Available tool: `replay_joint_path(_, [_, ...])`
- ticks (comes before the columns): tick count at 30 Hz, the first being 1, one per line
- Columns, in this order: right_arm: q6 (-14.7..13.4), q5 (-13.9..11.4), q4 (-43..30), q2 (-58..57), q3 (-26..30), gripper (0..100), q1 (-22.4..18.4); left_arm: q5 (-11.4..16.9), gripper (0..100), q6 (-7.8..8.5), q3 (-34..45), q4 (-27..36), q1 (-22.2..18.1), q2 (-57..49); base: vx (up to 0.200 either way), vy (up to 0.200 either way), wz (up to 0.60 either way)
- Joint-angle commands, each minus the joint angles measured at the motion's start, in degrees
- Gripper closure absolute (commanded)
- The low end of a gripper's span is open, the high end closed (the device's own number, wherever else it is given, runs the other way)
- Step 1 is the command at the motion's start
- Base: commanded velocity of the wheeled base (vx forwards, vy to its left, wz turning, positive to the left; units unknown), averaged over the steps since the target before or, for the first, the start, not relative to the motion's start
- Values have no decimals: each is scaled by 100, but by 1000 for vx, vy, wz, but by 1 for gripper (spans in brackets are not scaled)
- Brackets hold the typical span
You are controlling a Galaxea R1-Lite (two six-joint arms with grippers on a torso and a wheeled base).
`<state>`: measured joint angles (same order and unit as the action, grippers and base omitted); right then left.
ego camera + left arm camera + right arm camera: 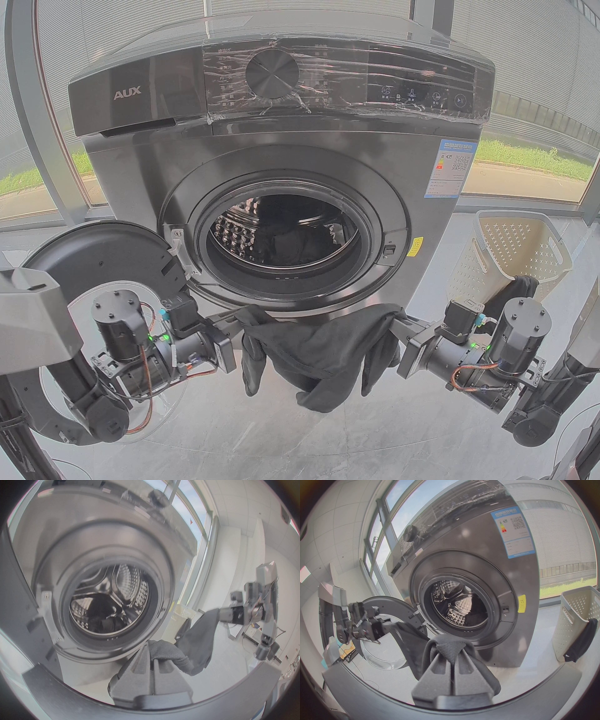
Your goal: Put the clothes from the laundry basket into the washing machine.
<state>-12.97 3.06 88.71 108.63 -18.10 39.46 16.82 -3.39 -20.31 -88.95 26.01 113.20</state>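
Observation:
A dark garment (319, 350) hangs stretched between my two grippers, just below the open drum mouth (284, 240) of the grey washing machine (281, 125). My left gripper (234, 325) is shut on the garment's left end (165, 655). On the right end (450, 647) my right gripper (400, 325) is shut too. Dark clothes (100, 614) lie inside the drum. The white laundry basket (519, 250) stands tilted to the machine's right, with a dark cloth (515, 290) draped over its rim.
The machine's round door (100, 262) stands swung open to the left, behind my left arm. Pale floor (350, 437) spreads below the garment. Windows run behind the machine.

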Motion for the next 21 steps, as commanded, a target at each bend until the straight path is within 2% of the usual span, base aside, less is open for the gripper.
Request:
replay_joint_path(1, [-39, -7, 15, 79, 219, 100, -184, 58, 100, -74, 159, -43, -105, -958, 0, 0, 0])
replay_joint_path(10, [-21, 37, 15, 211, 404, 100, -325, 67, 100, -241, -34, -25, -79, -1749, 0, 0, 0])
replay_joint_path(14, [-4, 37, 23, 325, 369, 100, -474, 40, 100, -250, -17, -25, -114, -1784, 0, 0, 0])
replay_joint_path(21, [-4, 37, 23, 308, 369, 100, -501, 32, 100, -250, -34, -25, -132, -1793, 0, 0, 0])
